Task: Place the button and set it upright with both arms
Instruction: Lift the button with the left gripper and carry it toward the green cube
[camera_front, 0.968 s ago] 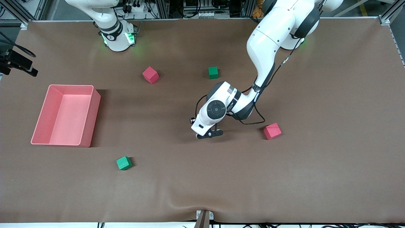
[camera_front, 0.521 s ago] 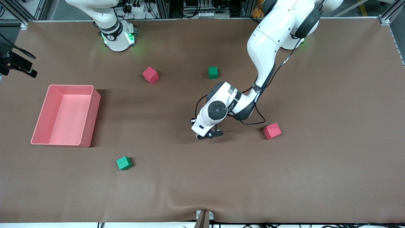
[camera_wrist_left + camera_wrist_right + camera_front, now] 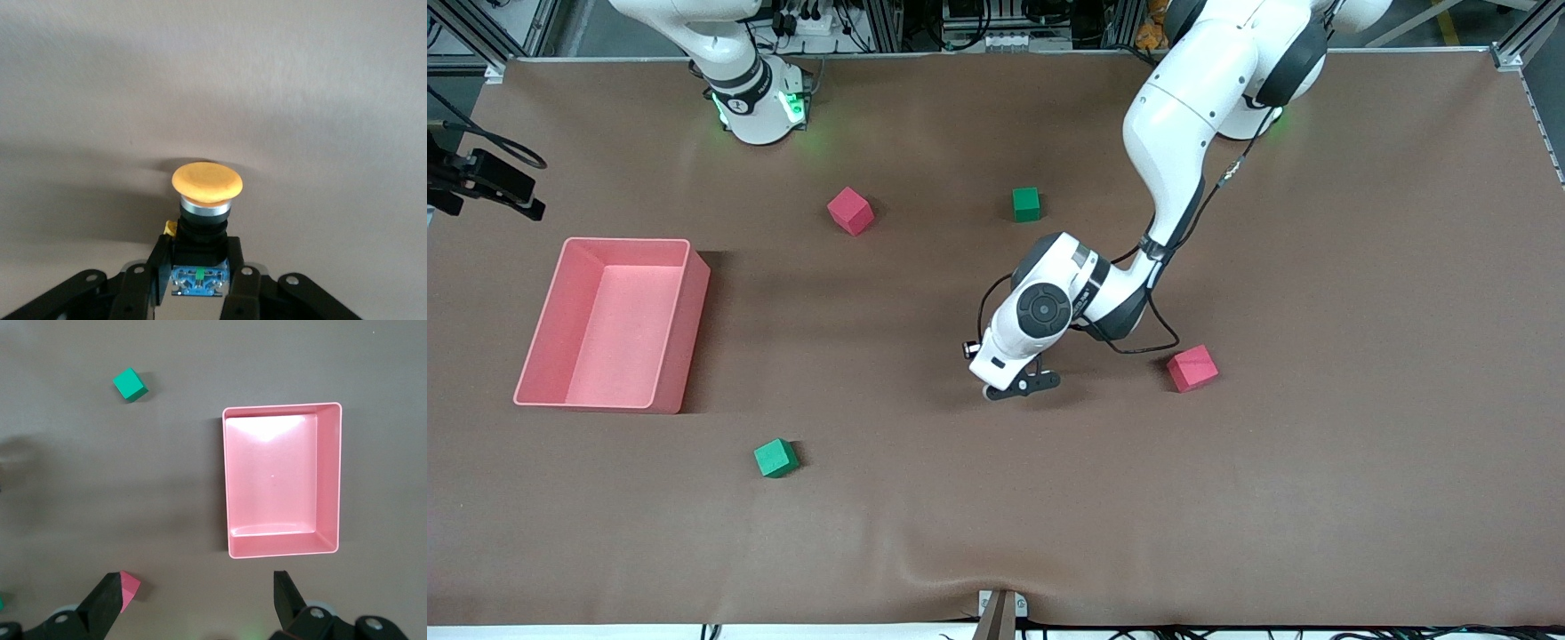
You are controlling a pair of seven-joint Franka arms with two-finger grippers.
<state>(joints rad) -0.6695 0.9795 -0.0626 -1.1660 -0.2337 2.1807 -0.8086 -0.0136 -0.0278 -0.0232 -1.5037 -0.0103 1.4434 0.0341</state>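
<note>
Currently the left gripper (image 3: pixel 198 293) is clamped on the button (image 3: pixel 203 212) at its black body — orange cap pointing away from the fingers, low over mid-table, between the red cube (image 3: pixel 1192 368) and green cube (image 3: pixel 775 458). Right gripper (image 3: pixel 199 600) waits with jaws wide, high over the table beside the pink bin (image 3: pixel 283 480).

The left tool (image 3: pixel 1021 384) has clamped the button (image 3: pixel 205 200).

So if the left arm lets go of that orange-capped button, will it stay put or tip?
The button looks rigid. Its orange cap is wider than the black body, so it may be top-heavy and tip. On its side, the round cap would probably roll in an arc. The left end effector grips its black body.
</note>
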